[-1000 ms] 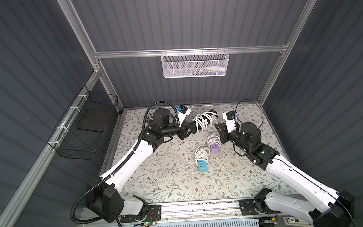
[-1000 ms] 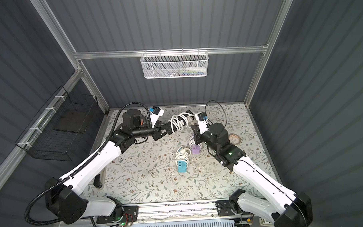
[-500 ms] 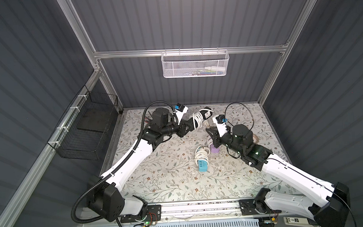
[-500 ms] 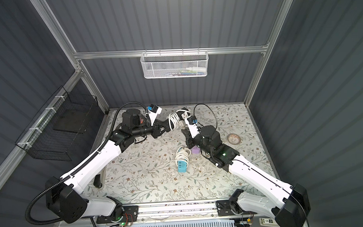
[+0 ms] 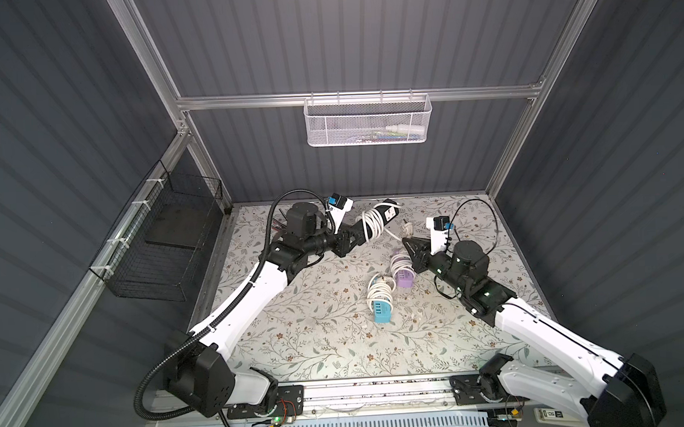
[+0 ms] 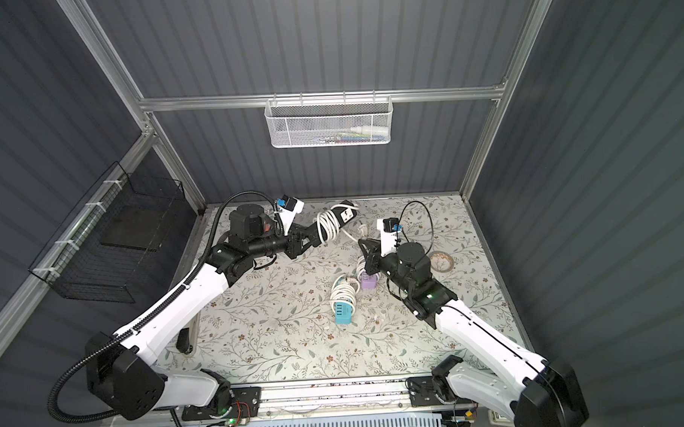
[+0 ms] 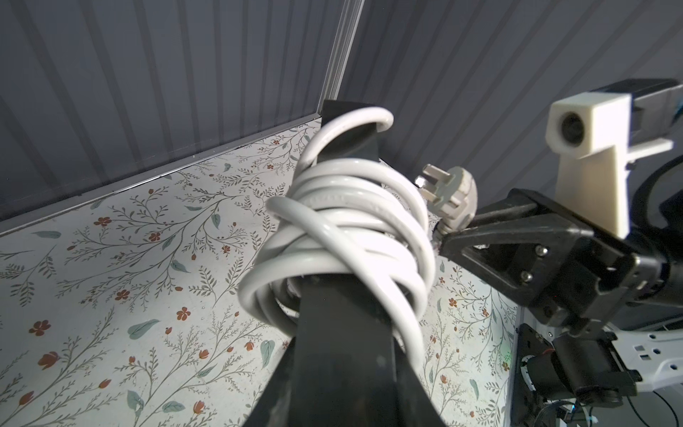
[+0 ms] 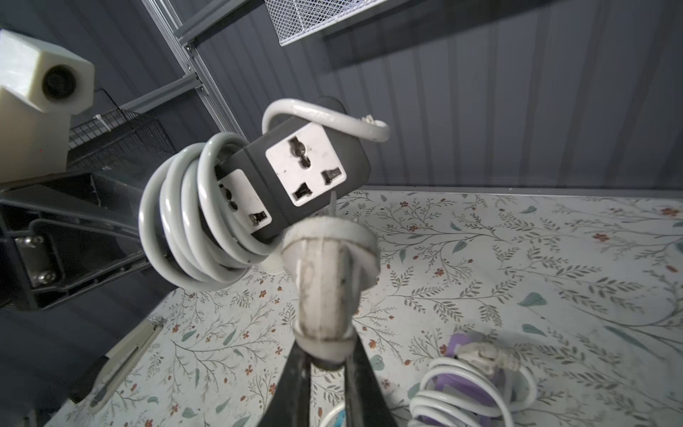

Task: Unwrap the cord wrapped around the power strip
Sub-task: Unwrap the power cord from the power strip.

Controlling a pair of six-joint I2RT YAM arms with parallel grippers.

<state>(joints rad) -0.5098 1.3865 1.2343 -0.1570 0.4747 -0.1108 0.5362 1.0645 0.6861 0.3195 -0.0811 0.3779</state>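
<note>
Grip status: your left tool [image 5: 356, 237] is clamped on one end of the black power strip [image 5: 386, 214], holding it up off the surface [image 5: 317, 340] near the back wall, w/ the free end tilted up and away from the arm. Around the strip's middle the cord [image 5: 372, 225] (white, thick) sits in several tight turns, plus one loose loop over the far end. You see this best in the right wrist view, where two socket faces show past the coils. Your right tool [image 5: 405, 241] is pinched shut on the neck of the plug [image 5: 408, 228], just beside the strip, prongs pointing away from that tool. A short run of cord links plug to coils. Under the right arm a purple strip [image 5: 405, 278] and a blue strip [image 5: 383, 311] lie side by side on the surface, each w/ its own cord wound on.
</note>
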